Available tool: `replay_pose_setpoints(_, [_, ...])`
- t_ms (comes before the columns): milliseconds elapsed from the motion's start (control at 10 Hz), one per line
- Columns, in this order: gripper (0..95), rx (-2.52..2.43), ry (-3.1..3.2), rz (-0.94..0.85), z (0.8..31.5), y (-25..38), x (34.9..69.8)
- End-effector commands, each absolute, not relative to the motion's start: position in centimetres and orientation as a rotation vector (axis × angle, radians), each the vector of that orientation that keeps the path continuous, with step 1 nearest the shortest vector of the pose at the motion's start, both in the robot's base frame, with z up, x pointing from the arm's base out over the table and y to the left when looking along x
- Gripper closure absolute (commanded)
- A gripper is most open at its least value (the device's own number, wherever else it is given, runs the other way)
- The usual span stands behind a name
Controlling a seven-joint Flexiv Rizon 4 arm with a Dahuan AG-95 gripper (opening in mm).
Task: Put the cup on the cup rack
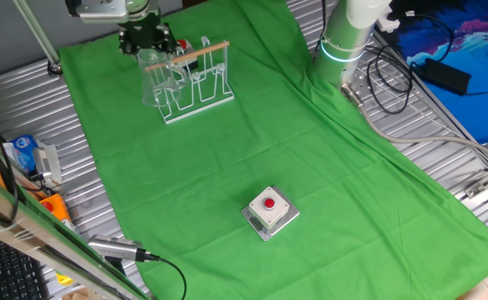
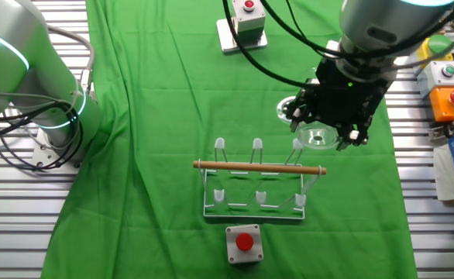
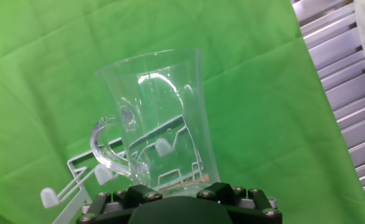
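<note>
The fingers (image 2: 329,128) seemed clamped on the cup (image 1: 160,77) — their tips hidden — which hung just beyond them beside the cup rack's (image 1: 196,83) end peg, where a slightly off descent could knock the glass against a loop — or tip the rack.

A green cloth (image 1: 252,142) covered the table (image 1: 27,108), whose ribbed metal top showed at both sides. A grey box (image 1: 271,212) with a red button stood on the cloth. Black cables (image 1: 394,75) lay near a blue sheet (image 1: 469,50). At the edge were an orange box (image 2: 444,102) and a blue packet (image 1: 23,154).
</note>
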State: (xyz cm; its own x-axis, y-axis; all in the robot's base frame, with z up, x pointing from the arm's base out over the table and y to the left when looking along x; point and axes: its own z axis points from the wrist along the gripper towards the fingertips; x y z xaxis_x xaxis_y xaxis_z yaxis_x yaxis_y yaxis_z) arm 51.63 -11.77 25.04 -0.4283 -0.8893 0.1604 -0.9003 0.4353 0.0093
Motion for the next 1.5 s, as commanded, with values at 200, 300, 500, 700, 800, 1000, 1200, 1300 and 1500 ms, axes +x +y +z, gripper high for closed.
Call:
replay_pose_setpoints(200, [95.0,1.644,-2.433,0.193,25.0,-11.8,51.4])
replay_pose_setpoints(300, [95.0,1.683,-2.341,0.234,25.4,-12.0,50.7])
replay_pose_setpoints(500, [95.0,1.725,-2.165,0.351,26.9,-13.8,48.6])
replay_pose_setpoints(700, [95.0,1.727,-2.066,0.433,27.4,-16.0,47.0])
replay_pose_setpoints(800, [95.0,1.741,-1.994,0.478,27.4,-17.0,46.6])
replay_pose_setpoints(1000, [95.0,1.757,-1.922,0.519,27.4,-18.3,46.1])
replay_pose_setpoints(1200, [95.0,1.775,-1.828,0.625,26.9,-19.8,45.6])
replay_pose_setpoints(1300, [95.0,1.779,-1.823,0.629,26.7,-20.0,45.6])
replay_pose_setpoints(1500, [95.0,1.791,-1.807,0.623,26.0,-20.3,45.7])
